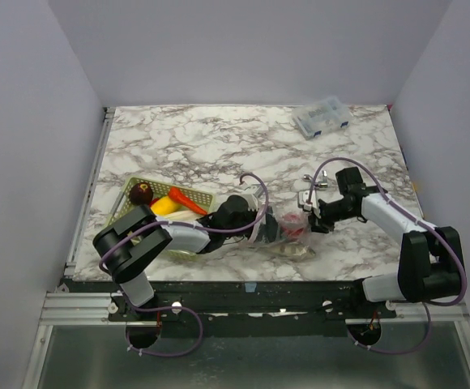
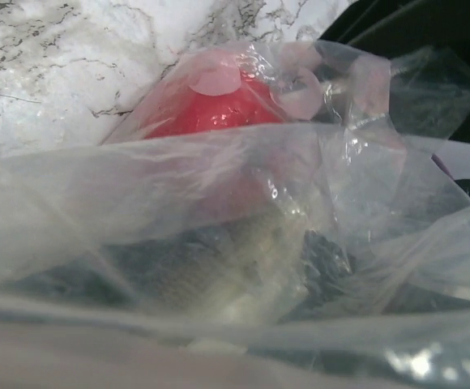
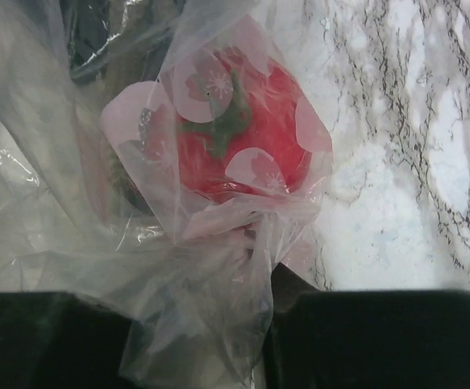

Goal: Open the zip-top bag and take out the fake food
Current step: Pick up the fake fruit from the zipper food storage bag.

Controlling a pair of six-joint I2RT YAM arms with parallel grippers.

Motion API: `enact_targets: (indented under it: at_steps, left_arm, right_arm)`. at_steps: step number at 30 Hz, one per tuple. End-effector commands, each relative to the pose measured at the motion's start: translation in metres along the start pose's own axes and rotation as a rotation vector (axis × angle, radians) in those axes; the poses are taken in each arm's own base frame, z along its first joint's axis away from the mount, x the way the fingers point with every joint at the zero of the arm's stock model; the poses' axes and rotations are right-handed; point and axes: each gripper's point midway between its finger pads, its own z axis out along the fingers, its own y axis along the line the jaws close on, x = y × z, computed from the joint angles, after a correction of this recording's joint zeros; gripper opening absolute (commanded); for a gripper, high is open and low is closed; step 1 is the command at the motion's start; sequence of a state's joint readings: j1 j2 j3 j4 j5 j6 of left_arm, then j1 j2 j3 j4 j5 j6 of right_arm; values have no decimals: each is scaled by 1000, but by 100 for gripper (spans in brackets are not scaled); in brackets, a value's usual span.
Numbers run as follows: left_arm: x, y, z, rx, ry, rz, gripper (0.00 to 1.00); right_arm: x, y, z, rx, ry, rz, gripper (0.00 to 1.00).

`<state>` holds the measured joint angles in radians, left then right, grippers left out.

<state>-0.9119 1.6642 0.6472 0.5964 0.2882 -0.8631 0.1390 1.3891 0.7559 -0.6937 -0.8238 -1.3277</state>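
1. Top external view: the clear bag (image 1: pixel 288 233) lies crumpled on the marble tabletop (image 1: pixel 202 146), near its front edge, between the two hands.
2. The left hand (image 1: pixel 261 227) is at the bag's left end; plastic covers the left wrist view, so I cannot tell whether it is spread or pressed together.
3. The right hand (image 1: pixel 309 223) is at the bag's right end, closing on a bunched fold of the bag between its dark fingers (image 3: pixel 381 340).
4. A red fruit (image 3: pixel 239 134) with a green top sits inside the bag, just beyond that fold.
5. A green basket (image 1: pixel 138 180) to the left holds a maroon ball (image 1: pixel 142 193), a yellow piece (image 1: pixel 164 205) and a long orange-red piece (image 1: pixel 188 201).
6. A small clear box (image 1: pixel 322 117) lies at the far right, well apart.
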Motion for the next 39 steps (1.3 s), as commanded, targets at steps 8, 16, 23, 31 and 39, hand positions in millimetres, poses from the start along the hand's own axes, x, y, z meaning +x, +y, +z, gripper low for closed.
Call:
enact_targets:
  at_steps: [8, 16, 23, 31, 39]
  left_arm:
    - [-11, 6, 14, -51, -84, -107, 86]
    - [-13, 3, 18, -23, -118, -139, 88]
    - [-16, 2, 26, -2, -145, -183, 95]
    - [-16, 0, 37, -15, -146, -215, 95]
    - [-14, 3, 47, -30, -146, -271, 95]
  right_arm:
    - [-5, 8, 12, -23, -20, 0, 20]
    - [-10, 10, 14, -20, -39, 11, 15]
    - [-13, 13, 15, -23, -63, 23, 12]
    - [-19, 16, 17, -32, -103, 40, 9]
    - [-18, 20, 20, -48, -116, 52, 8]
